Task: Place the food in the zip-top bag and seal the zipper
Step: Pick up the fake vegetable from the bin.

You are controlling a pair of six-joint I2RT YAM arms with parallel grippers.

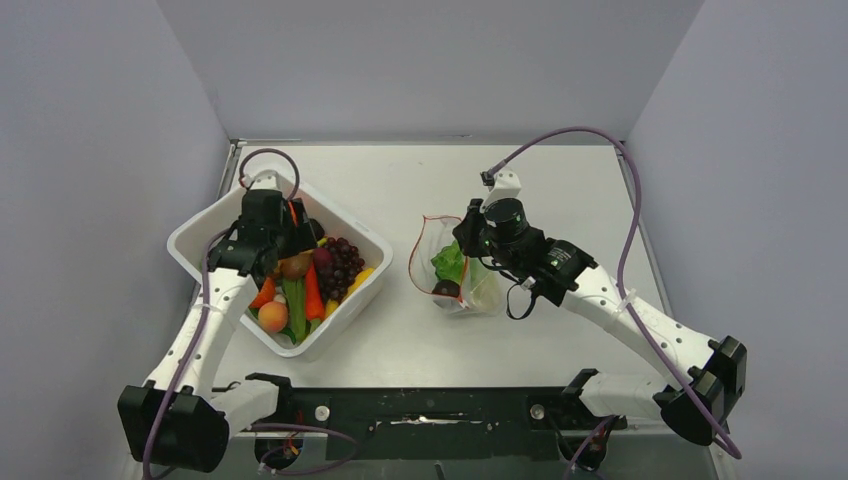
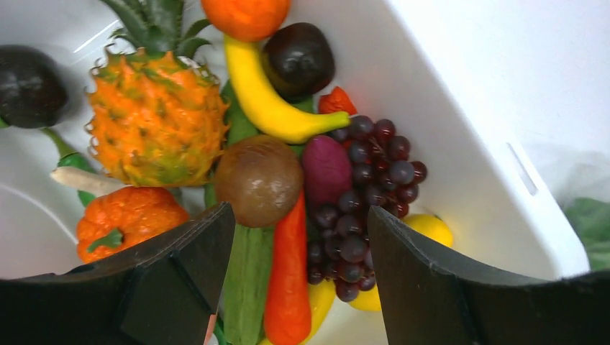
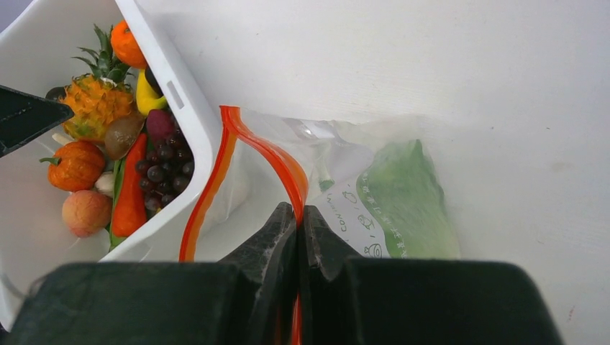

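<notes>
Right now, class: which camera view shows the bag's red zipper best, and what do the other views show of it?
Right wrist: the zipper fills the middle as a bold orange-red loop, pinched by the shut jaws. Top external shows it only as a thin red outline. Left wrist doesn't show it.

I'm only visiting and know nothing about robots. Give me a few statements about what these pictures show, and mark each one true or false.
1. The right hand is pinched shut on the red zipper at the mouth of the bag. True.
2. The left hand grips the carrot. False: it is open and holds nothing; the carrot lies in the white tub.
3. Green lettuce is inside the bag. True.
4. The bag is sealed. False: its mouth gapes open.
5. The grapes lie on the bare table. False: they are in the tub.
</notes>
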